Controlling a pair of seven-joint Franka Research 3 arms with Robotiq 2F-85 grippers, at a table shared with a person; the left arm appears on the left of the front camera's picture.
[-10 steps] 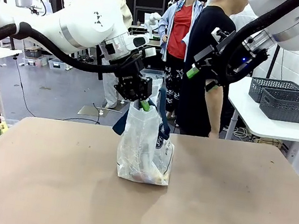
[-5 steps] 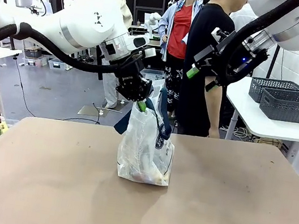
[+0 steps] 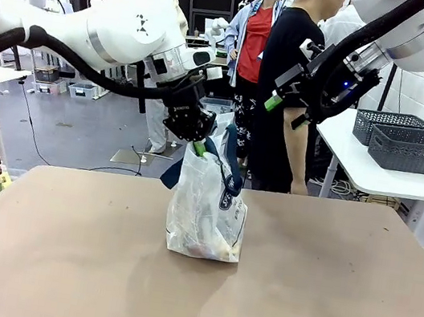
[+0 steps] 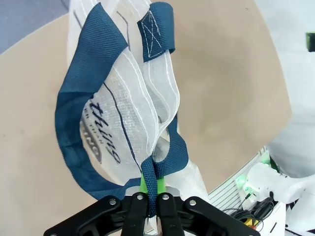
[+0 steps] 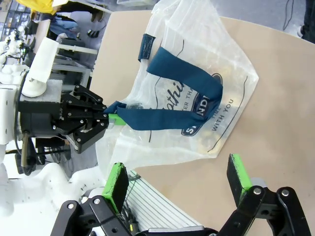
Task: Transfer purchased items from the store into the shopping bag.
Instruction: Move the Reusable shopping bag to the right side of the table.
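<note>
Since the frame one second before: your left tool (image 3: 198,145) rose slightly toward the upper centre of the front view, drawing the navy handle (image 3: 227,158) up with it; the shopping bag (image 3: 207,211) stood a little taller, and the person (image 3: 291,98) behind it shifted stance. Your right tool (image 3: 285,99) did not move.

Item 1. Left tool (image 4: 149,196): jaws closed narrow on the navy handle (image 4: 167,157), green pads pinching the strap where it doubles over, as the left wrist view showed.

Item 2. Right tool (image 5: 174,179): jaws spread wide, nothing between them, raised at upper right of the front view, well apart from the bag and above it.

Item 3. Shopping bag (image 5: 197,93): stood at centre of the brown worktop (image 3: 336,293), mouth held up on one side by the gripped handle. Purchased items (image 3: 209,246) lay in its bottom, seen dimly through the plastic; you could not count them.

Item 4. Two dark grey baskets (image 3: 409,147): sat on a white side table at the right edge of the front view, well apart from the bag. Contents not visible.

Step in hand, by judgement: gripping the handle to lift the filled bag. Your next move would call for lifting the bag off the worktop by its handle while the right tool stayed still.
</note>
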